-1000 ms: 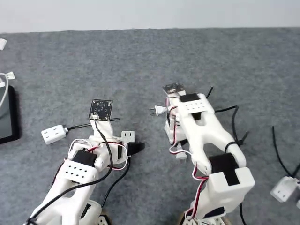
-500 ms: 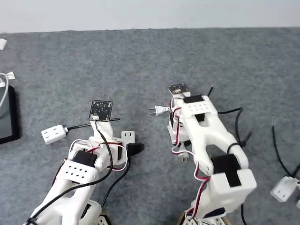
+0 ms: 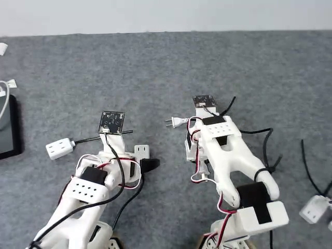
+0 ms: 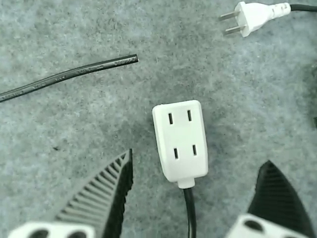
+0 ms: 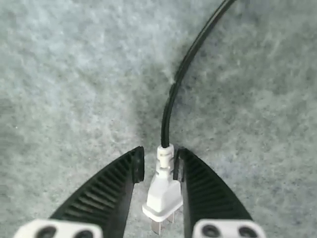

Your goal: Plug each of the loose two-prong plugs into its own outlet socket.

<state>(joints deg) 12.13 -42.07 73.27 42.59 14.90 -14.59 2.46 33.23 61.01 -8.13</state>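
"Right gripper (image 5: 159,151) has its black ribbed jaws part open around a white two-prong plug (image 5: 162,196), prongs pointing back toward the wrist. Its black cord (image 5: 185,64) runs away over the grey carpet (image 5: 74,74)."

"And the left gripper (image 4: 198,159)?"

"Spread wide, nothing in it. A white plastic outlet block (image 4: 178,141) lies flat on the carpet between the jaws, apart from both."

"Anything in its sockets?"

"Both pairs of slots are bare. A second white two-prong plug (image 4: 250,15) lies on the carpet beyond the block, well apart from it. Another white outlet block (image 3: 59,148) sits farther out, on the left arm's outer side."
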